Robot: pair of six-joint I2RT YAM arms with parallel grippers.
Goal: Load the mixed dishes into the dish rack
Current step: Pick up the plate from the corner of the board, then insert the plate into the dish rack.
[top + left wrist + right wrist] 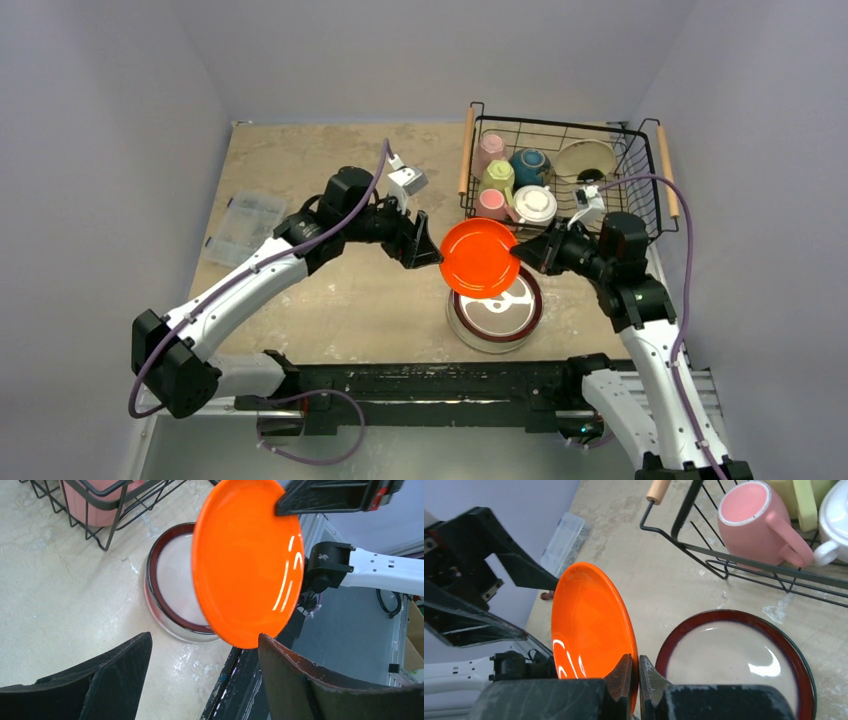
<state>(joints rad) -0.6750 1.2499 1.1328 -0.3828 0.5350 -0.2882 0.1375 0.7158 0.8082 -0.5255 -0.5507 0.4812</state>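
Dish rack (632, 160) stands beyond the right gripper (520, 255), with mugs (497, 175) inside. Red-rimmed plate (520, 318) lies on the surface (300, 160) below both grippers. Orange plate (480, 258) hangs tilted, its rim pinched by the right gripper. Left gripper (432, 243) stands wide at the opposite edge.

The left arm (250, 280) and right arm (660, 370), on a black base rail (420, 385), wear white shells over black joint housings, purple cables (689, 250) looping along each, white camera blocks (407, 181) at the wrists and scuffed, matte-black wedge fingers (100, 680).
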